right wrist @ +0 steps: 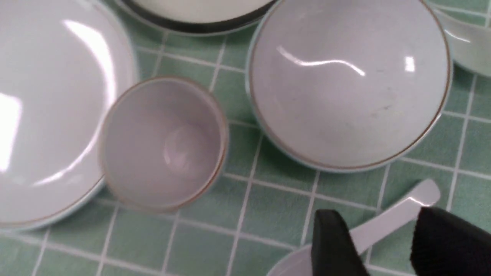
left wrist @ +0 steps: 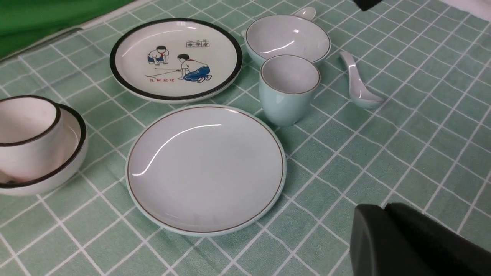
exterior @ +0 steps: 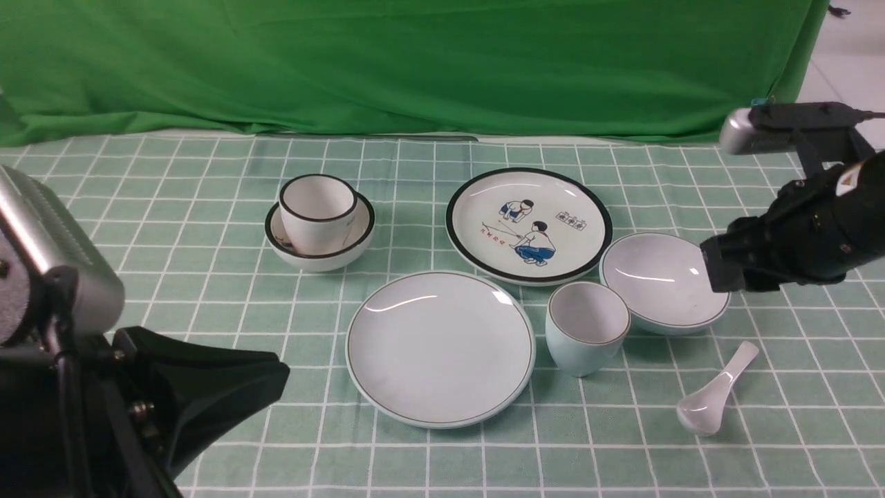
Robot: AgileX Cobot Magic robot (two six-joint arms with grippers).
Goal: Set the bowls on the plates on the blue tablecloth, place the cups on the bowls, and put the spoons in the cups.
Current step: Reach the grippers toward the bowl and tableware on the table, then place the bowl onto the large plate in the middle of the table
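Right fingers (right wrist: 333, 245) stand apart with nothing gripped. The front view shows them raised over the right rim of the pale blue bowl (exterior: 657, 277), not down at the cloth. In the right wrist view the handle of the spoon (exterior: 715, 391) crosses the gap between them at a slant. That spoon lies free on the blue tablecloth (exterior: 207, 228), below the fingers and a little nearer the robot. Its scoop points toward the robot and its handle runs away and to the right, ending near the bowl's rim. A descent would likely set the fingers astride the handle, roughly across its long axis. The bowl sits on the cloth just beside the cartoon plate (exterior: 529, 225), not yet on any plate. Left fingers (exterior: 228, 387) hang low at the near left, well apart from the spoon, and they are shut. The right arm is plainly the nearer.
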